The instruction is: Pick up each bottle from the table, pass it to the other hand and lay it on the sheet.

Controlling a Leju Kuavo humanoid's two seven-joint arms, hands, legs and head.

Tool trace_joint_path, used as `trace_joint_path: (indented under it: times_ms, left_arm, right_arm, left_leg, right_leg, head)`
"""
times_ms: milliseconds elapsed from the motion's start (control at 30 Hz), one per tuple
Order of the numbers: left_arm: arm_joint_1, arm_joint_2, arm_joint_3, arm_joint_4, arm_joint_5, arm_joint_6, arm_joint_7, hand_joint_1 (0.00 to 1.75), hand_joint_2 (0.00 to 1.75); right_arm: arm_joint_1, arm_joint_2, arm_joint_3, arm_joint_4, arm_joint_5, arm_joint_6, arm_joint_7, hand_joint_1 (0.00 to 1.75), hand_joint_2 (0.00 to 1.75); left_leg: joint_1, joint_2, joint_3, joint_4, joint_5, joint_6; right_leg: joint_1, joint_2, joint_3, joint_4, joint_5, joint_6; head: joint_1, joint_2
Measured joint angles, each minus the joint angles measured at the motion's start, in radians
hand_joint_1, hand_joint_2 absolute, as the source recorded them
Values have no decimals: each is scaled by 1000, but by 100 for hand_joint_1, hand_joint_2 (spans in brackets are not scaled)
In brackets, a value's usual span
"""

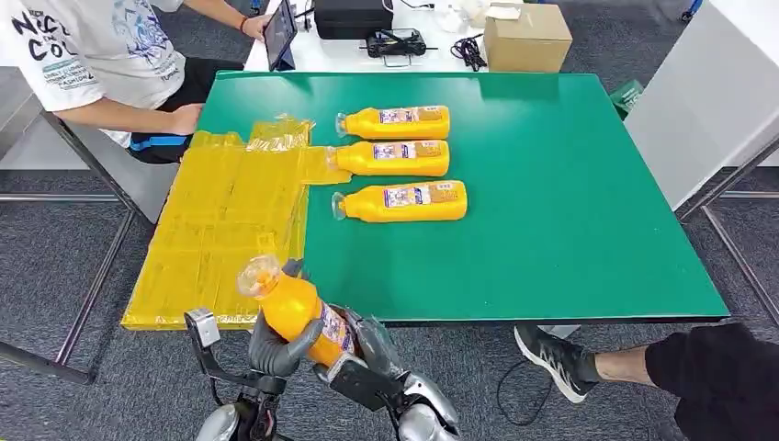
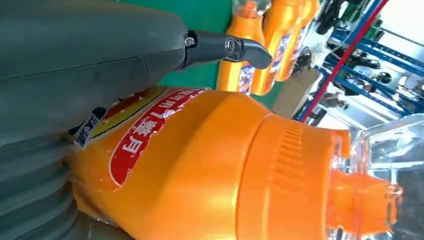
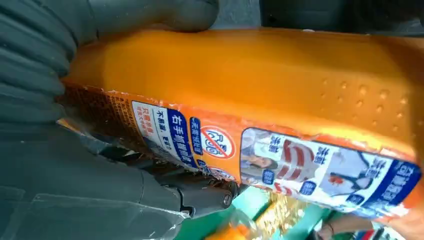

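Bottle (image 1: 292,310), orange with a clear cap, sits at the lower left of the head view, tilted with its cap toward the upper left, just off the near edge of the green surface (image 1: 570,230). Both hands are on it. Left hand (image 1: 276,349) wraps its dark fingers around the upper body from the left; right hand (image 1: 372,344) clasps the base end from the right. In the left wrist view the bottle (image 2: 210,165) lies against the ribbed cover with a dark finger (image 2: 230,47) arched above it. In the right wrist view the thumb curls over the bottle's (image 3: 260,90) orange flank, and the printed label (image 3: 280,160) faces the camera.

Three more orange bottles lie on their sides mid-surface, caps to the left, stacked up the frame: far bottle (image 1: 397,121), middle bottle (image 1: 393,157), near bottle (image 1: 404,201). Yellow sheet (image 1: 220,230) covers the left part of the surface, a flap reaching to the middle bottle's cap.

Person in a white printed shirt (image 1: 87,46) sits at the upper left. A shoe (image 1: 551,360) and a leg show at the lower right. Cardboard box (image 1: 526,35) stands on a white table at the top.
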Motion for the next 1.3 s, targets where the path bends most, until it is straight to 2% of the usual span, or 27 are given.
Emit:
trace_joint_path:
  times_ms: [33, 67, 100, 133, 500, 533, 567, 600, 667, 700, 967, 1300]
  left_arm:
    - [1, 0, 4, 0, 3, -1, 5, 0, 175]
    - [1, 0, 7, 0, 6, -1, 7, 30, 175]
    - [1, 0, 10, 0, 6, -2, 7, 159, 175]
    - [1, 0, 12, 0, 6, -4, 7, 175, 175]
    - [2, 2, 18, 4, 43, -51, -2, 175, 175]
    - [2, 2, 18, 4, 42, -51, -3, 175, 175]
    - [2, 2, 18, 4, 41, -51, -4, 175, 175]
    - [1, 2, 18, 4, 40, -51, -5, 175, 175]
    - [-1, 2, 19, 3, 35, -49, -6, 175, 175]
    - [-4, 2, 19, 3, 30, -49, -7, 175, 175]
    - [-10, 1, 18, -21, -31, -13, -10, 175, 175]
    - [-27, -5, 76, -77, -161, 102, -14, 175, 175]
  right_arm:
    - [-4, 0, 4, 9, -5, 1, -1, 175, 175]
    - [-9, 0, 10, 18, -10, 1, -2, 175, 175]
    - [-12, 0, 13, 24, -12, 1, -2, 175, 175]
    - [-16, 0, 16, 30, -15, 1, -2, 175, 175]
    - [-27, 0, 27, 47, -52, 1, -8, 175, 175]
    - [-27, 0, 28, 47, -54, 1, -8, 164, 175]
    - [-27, 0, 28, 47, -56, 1, -9, 23, 175]
    - [-27, 0, 28, 47, -60, 1, -9, 0, 175]
    - [-27, 0, 28, 45, -66, -1, -10, 0, 175]
    - [-27, 0, 28, 45, -66, -1, -9, 0, 0]
    - [-23, 0, 15, 12, -77, -4, 40, 0, 0]
    - [32, 0, -50, -207, -97, 38, 72, 0, 0]
  left_leg:
    - [0, 0, 0, 0, 0, 0]
    - [0, 0, 0, 0, 0, 0]
    - [0, 0, 0, 0, 0, 0]
    - [0, 0, 0, 0, 0, 0]
    - [0, 0, 0, 0, 0, 0]
    - [0, 0, 0, 0, 0, 0]
    - [0, 0, 0, 0, 0, 0]
    - [0, 0, 0, 0, 0, 0]
    - [0, 0, 0, 0, 0, 0]
    - [0, 0, 0, 0, 0, 0]
    - [0, 0, 0, 0, 0, 0]
    - [0, 0, 0, 0, 0, 0]
  right_leg:
    - [0, 0, 0, 0, 0, 0]
    - [0, 0, 0, 0, 0, 0]
    - [0, 0, 0, 0, 0, 0]
    - [0, 0, 0, 0, 0, 0]
    - [0, 0, 0, 0, 0, 0]
    - [0, 0, 0, 0, 0, 0]
    - [0, 0, 0, 0, 0, 0]
    - [0, 0, 0, 0, 0, 0]
    - [0, 0, 0, 0, 0, 0]
    - [0, 0, 0, 0, 0, 0]
    - [0, 0, 0, 0, 0, 0]
    - [0, 0, 0, 0, 0, 0]
  head:
    - [0, 0]
    - [0, 0]
    - [0, 0]
    - [0, 0]
    - [0, 0]
    - [0, 0]
    - [0, 0]
    - [0, 0]
    - [0, 0]
    - [0, 0]
    - [0, 0]
    - [0, 0]
